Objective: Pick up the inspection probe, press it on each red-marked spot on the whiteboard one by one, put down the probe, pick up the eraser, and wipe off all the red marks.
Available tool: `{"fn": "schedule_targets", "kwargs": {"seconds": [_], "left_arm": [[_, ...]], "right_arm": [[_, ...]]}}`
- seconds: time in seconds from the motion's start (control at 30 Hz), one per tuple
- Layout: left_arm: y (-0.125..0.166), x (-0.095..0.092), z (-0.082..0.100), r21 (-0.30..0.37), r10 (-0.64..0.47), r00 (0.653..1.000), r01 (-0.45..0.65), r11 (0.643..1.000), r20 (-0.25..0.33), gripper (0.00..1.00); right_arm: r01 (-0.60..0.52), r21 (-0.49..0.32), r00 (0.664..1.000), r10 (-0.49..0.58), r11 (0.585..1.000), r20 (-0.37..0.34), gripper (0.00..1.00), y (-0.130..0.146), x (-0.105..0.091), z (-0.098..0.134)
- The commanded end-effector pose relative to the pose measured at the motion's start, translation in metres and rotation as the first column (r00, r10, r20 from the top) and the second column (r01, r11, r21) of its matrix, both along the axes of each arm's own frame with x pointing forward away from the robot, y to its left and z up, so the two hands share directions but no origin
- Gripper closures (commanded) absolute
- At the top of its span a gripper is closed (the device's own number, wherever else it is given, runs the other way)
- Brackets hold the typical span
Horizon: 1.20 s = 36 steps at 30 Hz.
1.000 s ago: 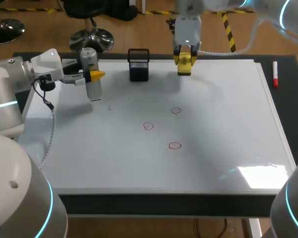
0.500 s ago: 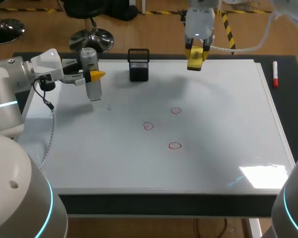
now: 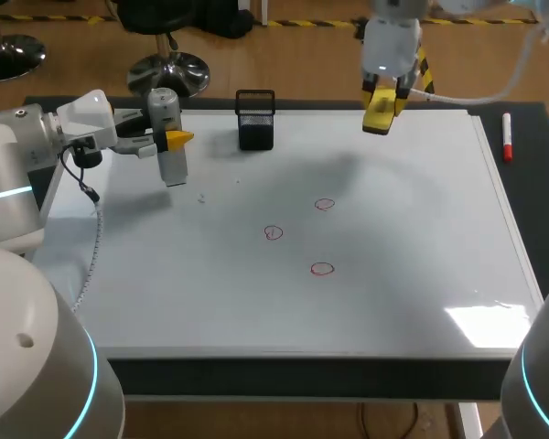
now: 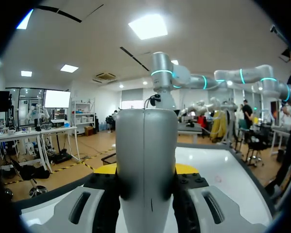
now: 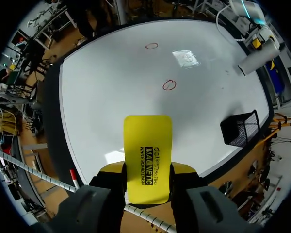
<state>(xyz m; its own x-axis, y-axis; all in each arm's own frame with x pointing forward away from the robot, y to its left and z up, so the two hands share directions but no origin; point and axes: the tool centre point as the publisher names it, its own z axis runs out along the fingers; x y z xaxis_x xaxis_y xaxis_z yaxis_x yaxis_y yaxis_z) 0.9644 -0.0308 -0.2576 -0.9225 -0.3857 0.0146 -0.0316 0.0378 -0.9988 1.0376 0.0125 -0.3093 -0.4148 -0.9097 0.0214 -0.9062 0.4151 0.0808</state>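
Note:
The grey cylindrical probe (image 3: 166, 137) stands upright over the whiteboard's (image 3: 393, 302) far left part, with my left gripper (image 3: 169, 140) shut on it. In the left wrist view the probe (image 4: 146, 141) fills the gap between the fingers of the left gripper (image 4: 146, 170). My right gripper (image 3: 382, 112) hangs above the board's far edge, shut on the yellow eraser (image 3: 381, 115). The right wrist view shows that eraser (image 5: 147, 155) clamped in the right gripper (image 5: 147, 171). Three red circles (image 3: 324, 204) (image 3: 273, 232) (image 3: 321, 268) mark the board's middle.
A black mesh holder (image 3: 255, 119) stands at the board's far edge between the two grippers. A red marker (image 3: 507, 137) lies on the dark mat to the right of the board. Two red circles (image 5: 169, 84) (image 5: 151, 46) appear ahead of the eraser in the right wrist view.
My right arm has carried the eraser to the right along the board's far edge and slightly higher. The left arm with the probe has stayed where it was.

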Motion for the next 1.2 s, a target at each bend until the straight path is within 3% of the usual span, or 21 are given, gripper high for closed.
{"fn": "schedule_targets", "kwargs": {"seconds": [0.03, 0.4, 0.67, 1.2], "left_arm": [[-0.001, 0.0, 0.0, -0.001, 0.003, 1.0, -0.003, 1.0, 0.003, 1.0], [-0.001, 0.0, 0.0, -0.001, 0.003, 1.0, -0.003, 1.0, 0.003, 1.0], [-0.001, 0.0, 0.0, -0.001, 0.003, 1.0, -0.003, 1.0, 0.003, 1.0], [-0.001, 0.0, 0.0, -0.001, 0.003, 1.0, -0.003, 1.0, 0.003, 1.0]], "right_arm": [[0.025, 0.002, 0.999, -0.025, 1.0, 0.04, 1.0, -0.009, -0.009, 0.002], [0.169, 0.018, 0.984, -0.17, 0.985, 0.059, 1.0, -0.043, -0.009, -0.004], [0.214, -0.006, 0.976, -0.214, 0.977, 0.048, 1.0, -0.062, -0.009, -0.013], [0.294, 0.023, 0.954, -0.295, 0.955, 0.048, 1.0, -0.07, -0.012, -0.014]]}}
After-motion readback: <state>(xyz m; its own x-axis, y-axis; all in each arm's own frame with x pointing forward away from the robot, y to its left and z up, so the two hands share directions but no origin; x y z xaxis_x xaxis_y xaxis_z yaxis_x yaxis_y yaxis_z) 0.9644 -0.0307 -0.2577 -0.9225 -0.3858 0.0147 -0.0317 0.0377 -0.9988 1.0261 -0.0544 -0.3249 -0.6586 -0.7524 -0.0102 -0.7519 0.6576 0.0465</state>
